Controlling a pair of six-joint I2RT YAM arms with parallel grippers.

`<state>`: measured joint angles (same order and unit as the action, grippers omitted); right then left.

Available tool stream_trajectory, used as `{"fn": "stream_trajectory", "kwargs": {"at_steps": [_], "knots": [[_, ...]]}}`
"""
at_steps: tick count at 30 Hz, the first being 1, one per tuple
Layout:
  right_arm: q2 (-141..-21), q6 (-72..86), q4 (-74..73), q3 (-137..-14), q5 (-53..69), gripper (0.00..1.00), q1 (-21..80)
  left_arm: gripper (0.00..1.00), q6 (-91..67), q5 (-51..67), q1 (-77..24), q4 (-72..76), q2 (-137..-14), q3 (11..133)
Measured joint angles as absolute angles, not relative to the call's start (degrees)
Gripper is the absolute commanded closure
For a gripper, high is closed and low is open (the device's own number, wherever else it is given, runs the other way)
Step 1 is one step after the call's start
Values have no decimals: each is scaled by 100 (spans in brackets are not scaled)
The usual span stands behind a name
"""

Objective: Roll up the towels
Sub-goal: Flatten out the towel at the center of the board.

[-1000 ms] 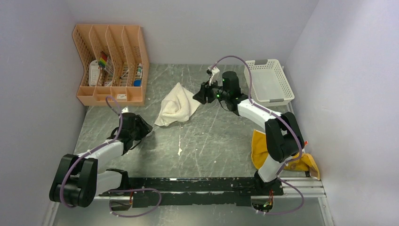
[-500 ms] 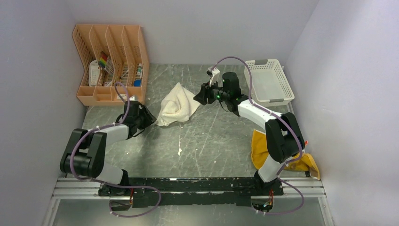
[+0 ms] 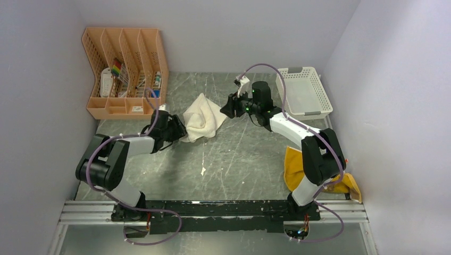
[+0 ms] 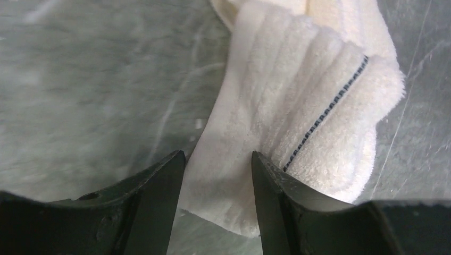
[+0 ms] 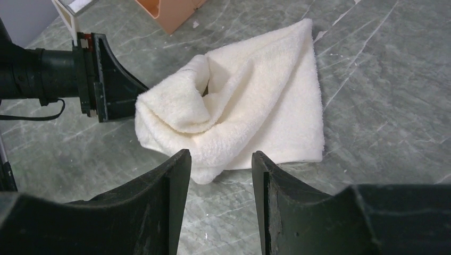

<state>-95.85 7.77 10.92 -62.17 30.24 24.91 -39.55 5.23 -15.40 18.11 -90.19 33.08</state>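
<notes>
A cream-white towel [image 3: 202, 118] lies crumpled on the grey table, with a dark stitched line along one fold [image 4: 324, 114]; it also shows in the right wrist view [image 5: 250, 106]. My left gripper [image 3: 182, 129] is open, its fingers straddling the towel's near left corner [image 4: 218, 170]. My right gripper [image 3: 223, 108] is open and empty at the towel's right edge [image 5: 219, 159], just short of it. A mustard-yellow towel [image 3: 293, 167] lies under the right arm at the right. The brown towel is out of view.
An orange file organiser [image 3: 123, 74] with small items stands at the back left, close behind the left gripper. A white mesh basket [image 3: 303, 91] sits at the back right. Walls close in on three sides.
My left arm has swung forward and to the right, from the table's left side up to the cream towel's corner. The right gripper has barely moved.
</notes>
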Motion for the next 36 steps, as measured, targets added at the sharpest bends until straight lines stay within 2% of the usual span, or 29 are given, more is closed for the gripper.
{"fn": "stream_trajectory", "kwargs": {"at_steps": [2, 3, 4, 5, 12, 18, 20, 22, 31, 33, 36], "knots": [[-9550, 749, 1046, -6217, 2980, 53, 2491, 42, -3898, 370, -1802, 1719, -9157, 3483], [-9533, 738, 1024, -6217, 2941, 53, 2491, 52, -3876, 322, -1892, 1699, -9227, 3542], [-9520, 722, 993, -6217, 2897, 53, 2491, 82, -3854, 296, -1962, 1699, -9301, 3603], [-9507, 703, 958, -6219, 2856, 53, 2491, 92, -3806, 274, -2021, 1706, -9397, 3671], [-9498, 642, 733, -6228, 2499, 52, 2491, 93, -3793, 213, -2093, 1612, -9531, 3787], [-9498, 652, 646, -6261, 2215, 52, 2486, 93, -3321, -696, -2106, -729, -9002, 4856], [-9496, 674, 633, -6281, 2093, 53, 2467, 93, -3092, -937, -2106, -1358, -8932, 5629], [-9470, 709, 613, -6287, 1986, 52, 2427, 93, -2759, -1186, -2102, -2016, -8967, 6954], [-8621, 941, 574, -6257, 1568, 52, 2202, 93, -1503, -1675, -2191, -3424, -10353, 13489], [-8342, 961, 585, -6208, 1505, 53, 2202, 93, -1332, -1540, -2392, -3358, -10431, 14038], [-7999, 993, 620, -6106, 1463, 48, 2209, 93, -1079, -860, -3096, -2661, -9784, 13286]]}}
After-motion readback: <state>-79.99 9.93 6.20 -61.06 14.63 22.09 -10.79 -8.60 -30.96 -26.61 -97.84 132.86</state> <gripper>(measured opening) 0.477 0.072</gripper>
